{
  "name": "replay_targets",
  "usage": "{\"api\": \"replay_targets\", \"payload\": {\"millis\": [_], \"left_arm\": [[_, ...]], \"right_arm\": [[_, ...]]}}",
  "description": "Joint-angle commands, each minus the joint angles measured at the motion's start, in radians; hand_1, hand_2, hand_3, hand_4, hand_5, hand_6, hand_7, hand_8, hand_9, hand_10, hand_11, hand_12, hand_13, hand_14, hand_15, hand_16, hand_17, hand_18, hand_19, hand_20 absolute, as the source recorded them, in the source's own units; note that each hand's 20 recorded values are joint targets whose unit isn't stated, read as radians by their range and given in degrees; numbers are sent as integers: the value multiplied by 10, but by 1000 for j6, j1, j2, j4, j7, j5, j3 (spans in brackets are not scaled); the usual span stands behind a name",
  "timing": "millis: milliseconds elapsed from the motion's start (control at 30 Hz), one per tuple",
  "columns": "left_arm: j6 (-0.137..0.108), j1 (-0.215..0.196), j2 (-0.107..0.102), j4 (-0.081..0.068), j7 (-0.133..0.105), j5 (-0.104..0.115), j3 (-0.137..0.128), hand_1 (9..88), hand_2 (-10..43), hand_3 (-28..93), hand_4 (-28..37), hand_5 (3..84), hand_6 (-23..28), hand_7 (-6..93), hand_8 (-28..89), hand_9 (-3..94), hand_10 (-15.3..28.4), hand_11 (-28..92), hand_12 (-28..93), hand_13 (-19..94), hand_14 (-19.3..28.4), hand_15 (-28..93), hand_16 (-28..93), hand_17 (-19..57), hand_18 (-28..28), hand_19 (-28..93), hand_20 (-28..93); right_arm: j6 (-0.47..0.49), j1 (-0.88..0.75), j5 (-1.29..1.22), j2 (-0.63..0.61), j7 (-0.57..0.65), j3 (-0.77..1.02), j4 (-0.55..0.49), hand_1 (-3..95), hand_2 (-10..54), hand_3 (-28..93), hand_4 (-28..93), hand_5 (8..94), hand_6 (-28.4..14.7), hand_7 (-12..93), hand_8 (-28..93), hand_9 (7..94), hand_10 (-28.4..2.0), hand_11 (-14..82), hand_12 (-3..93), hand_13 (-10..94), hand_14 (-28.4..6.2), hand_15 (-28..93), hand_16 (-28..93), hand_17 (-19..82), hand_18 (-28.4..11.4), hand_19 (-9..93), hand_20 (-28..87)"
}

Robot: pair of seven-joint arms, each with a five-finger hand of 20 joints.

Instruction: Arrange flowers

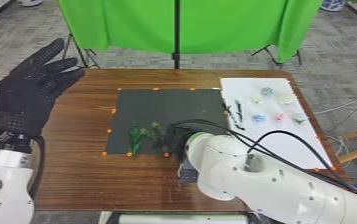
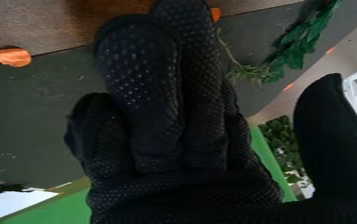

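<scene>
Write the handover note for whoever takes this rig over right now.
Left hand: open, raised at the table's left side.
Right hand: shut, fingers curled, near the dark mat's near edge.
Things: green sprigs on the mat; blue flower, pink flower and others on the white sheet.
Done: some greenery laid on the mat.
Left: probably adding the flowers to it.
</scene>
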State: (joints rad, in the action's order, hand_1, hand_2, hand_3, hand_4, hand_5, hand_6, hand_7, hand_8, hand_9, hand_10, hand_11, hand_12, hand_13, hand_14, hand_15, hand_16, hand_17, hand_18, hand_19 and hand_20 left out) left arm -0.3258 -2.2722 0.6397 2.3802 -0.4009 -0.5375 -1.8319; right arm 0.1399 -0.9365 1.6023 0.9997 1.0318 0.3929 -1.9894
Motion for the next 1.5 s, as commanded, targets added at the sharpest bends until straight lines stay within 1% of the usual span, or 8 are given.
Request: {"api": "replay_targets", "payload": {"millis": [33,200,467,567,633,800,1100,1500], "left_arm": [[-5,-53,31,7,16,-7,-29,210,75,777,-283,334,77,115,-84,303,188,264,109,232,258,479,-89,-89,211,527,80],[-9,-75,46,12,16,-10,-37,210,75,777,-283,334,77,113,-84,304,188,264,109,232,258,479,-89,-88,210,526,81],[-25,-122,49,21,-19,-2,-50,211,75,776,-283,335,77,114,-84,303,187,262,108,232,258,479,-89,-89,212,527,81],[-29,-132,49,25,-32,0,-53,210,75,777,-283,334,77,115,-84,303,187,261,109,232,258,477,-89,-89,212,528,82],[-28,-134,48,26,-42,4,-49,210,75,776,-283,335,76,114,-84,304,187,263,110,232,258,478,-89,-89,212,528,82],[-29,-120,54,23,-33,-2,-35,210,75,776,-283,335,77,113,-84,303,187,265,109,232,259,478,-89,-89,211,527,81],[-18,-79,52,14,-24,-8,2,210,75,776,-283,335,77,113,-84,303,188,262,108,232,259,478,-89,-89,211,527,80],[-8,-72,69,15,-6,-15,-1,210,74,776,-283,336,77,113,-83,304,187,262,110,232,258,476,-89,-89,211,527,80]], "right_arm": [[-75,-2,103,-69,-4,-17,-59,160,124,696,-191,715,-85,106,-101,923,-164,280,179,881,-114,564,167,570,-209,932,323],[-112,-59,120,-157,-46,65,-133,161,111,708,-194,775,-71,142,-98,937,-156,290,175,909,-107,547,175,594,-203,932,329],[-200,-142,120,-260,-70,235,-147,171,103,709,-194,767,-71,150,-100,934,-157,286,174,909,-101,538,182,601,-196,932,324],[-234,-137,92,-293,-55,264,-104,191,90,706,-190,717,-78,144,-100,886,-176,261,173,859,-118,539,170,568,-194,932,232],[-244,-111,111,-305,-38,248,-69,207,81,709,-190,695,-82,143,-100,844,-187,258,166,820,-142,521,146,548,-191,931,60],[-207,3,114,-269,20,158,62,227,60,706,-188,651,-89,138,-100,805,-200,231,155,788,-166,484,127,538,-191,932,-140],[-232,111,217,-218,78,5,196,252,6,689,-196,589,-99,128,-97,789,-199,240,155,799,-152,493,126,556,-181,932,-149],[-169,139,224,-187,118,-51,278,258,-16,669,-198,577,-102,121,-96,799,-195,249,155,810,-144,496,128,566,-179,932,-120]]}}
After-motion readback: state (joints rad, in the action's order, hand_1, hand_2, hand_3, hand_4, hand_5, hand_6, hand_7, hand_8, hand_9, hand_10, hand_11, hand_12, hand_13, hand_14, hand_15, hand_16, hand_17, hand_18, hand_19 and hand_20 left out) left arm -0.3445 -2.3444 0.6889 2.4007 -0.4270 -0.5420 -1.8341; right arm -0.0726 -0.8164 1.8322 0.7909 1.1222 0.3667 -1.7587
